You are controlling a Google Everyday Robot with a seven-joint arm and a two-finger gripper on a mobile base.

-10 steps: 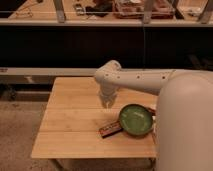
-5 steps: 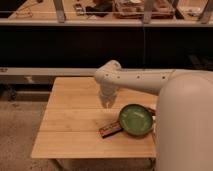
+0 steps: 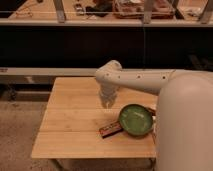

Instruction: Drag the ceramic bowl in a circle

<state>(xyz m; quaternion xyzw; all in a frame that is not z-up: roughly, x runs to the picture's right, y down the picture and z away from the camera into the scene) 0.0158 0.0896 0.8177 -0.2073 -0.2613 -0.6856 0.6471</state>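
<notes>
On the wooden table (image 3: 70, 125), the gripper (image 3: 105, 102) hangs pointing down over the middle of the top, a little toward the far side, and I cannot tell from here whether it is open or closed. Right of it and nearer lies a small dark box (image 3: 111, 130), its right end against the bowl (image 3: 135, 120). The bowl sits green side up at the table's right side, apart from the gripper and beside the robot's white body (image 3: 185, 130).
</notes>
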